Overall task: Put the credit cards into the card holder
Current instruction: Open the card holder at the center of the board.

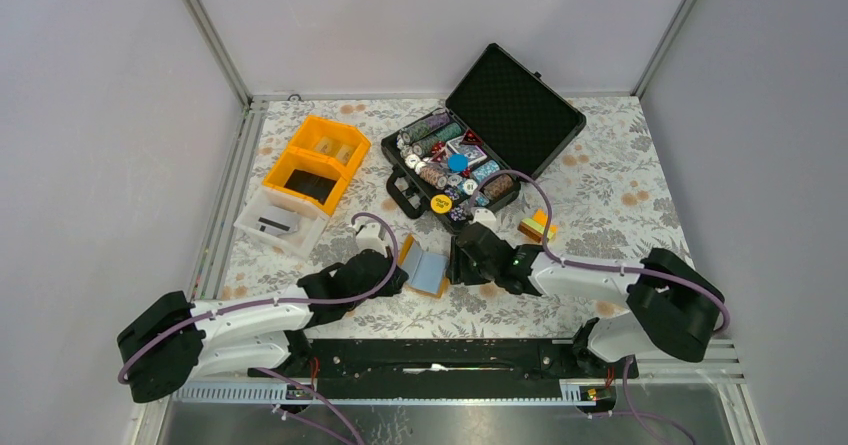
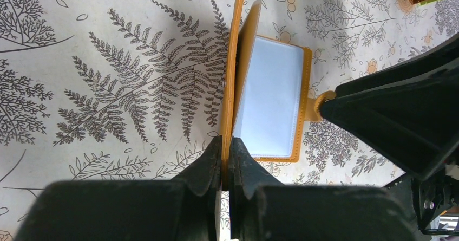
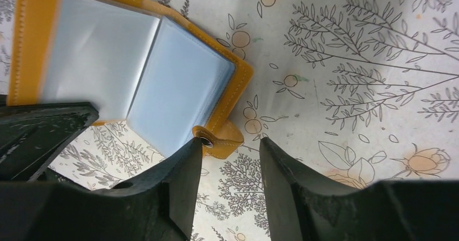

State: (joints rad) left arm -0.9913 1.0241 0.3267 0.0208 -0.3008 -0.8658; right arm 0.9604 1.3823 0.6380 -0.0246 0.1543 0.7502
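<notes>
The card holder point(image 1: 428, 270) is an orange folding wallet, lying open between the two arms with its pale blue-grey pockets point(image 3: 162, 89) showing. My left gripper point(image 2: 227, 141) is shut on the edge of its raised orange cover point(image 2: 234, 62), holding that flap upright. My right gripper point(image 3: 233, 141) stands open just right of the wallet, nothing between its fingers. Its left fingertip point(image 3: 197, 146) is beside the snap tab point(image 3: 224, 138). The credit cards are in the white tray at back left; I see no loose card on the table.
An open black case point(image 1: 520, 105) full of poker chips stands at the back. An orange compartment bin point(image 1: 315, 155) and a white tray point(image 1: 280, 223) sit back left. A small orange and yellow-green block point(image 1: 538, 227) lies right of the wallet.
</notes>
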